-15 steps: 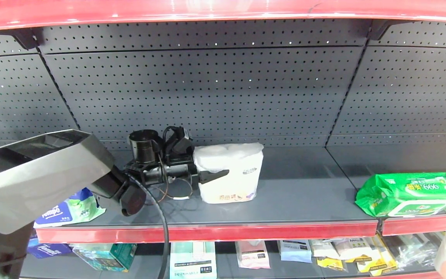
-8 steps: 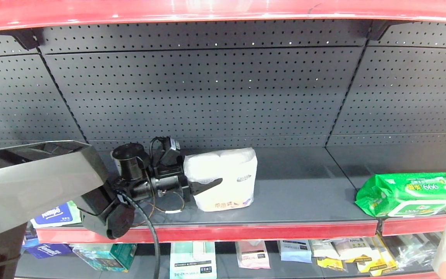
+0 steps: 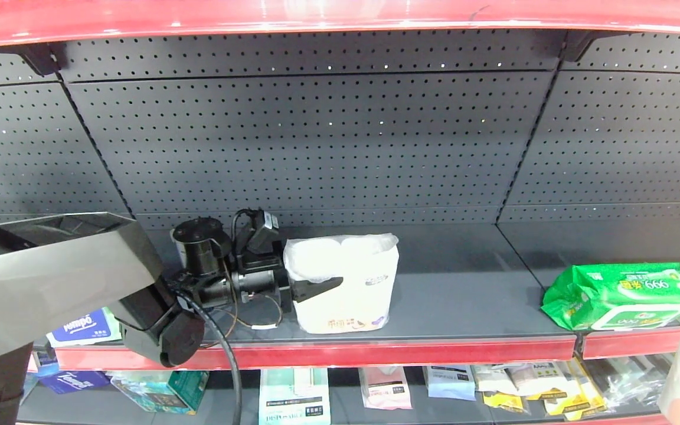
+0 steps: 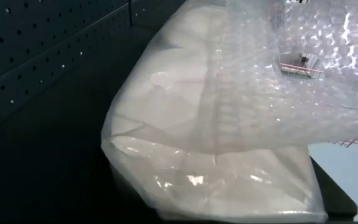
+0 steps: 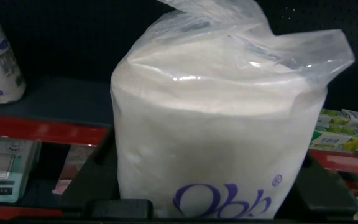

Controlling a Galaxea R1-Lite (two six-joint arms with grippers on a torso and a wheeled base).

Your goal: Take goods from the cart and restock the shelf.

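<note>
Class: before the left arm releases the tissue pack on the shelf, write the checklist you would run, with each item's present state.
1. The tissue pack stands upright: ok.
2. Its base rests on the shelf: cannot tell.
3. The left gripper grips it: ok.
4. It is set back from the red front edge: not ok, it seems to stand close to it.
5. It is apart from the green wipes pack: ok.
6. The second pack sits in the right gripper: ok.
</note>
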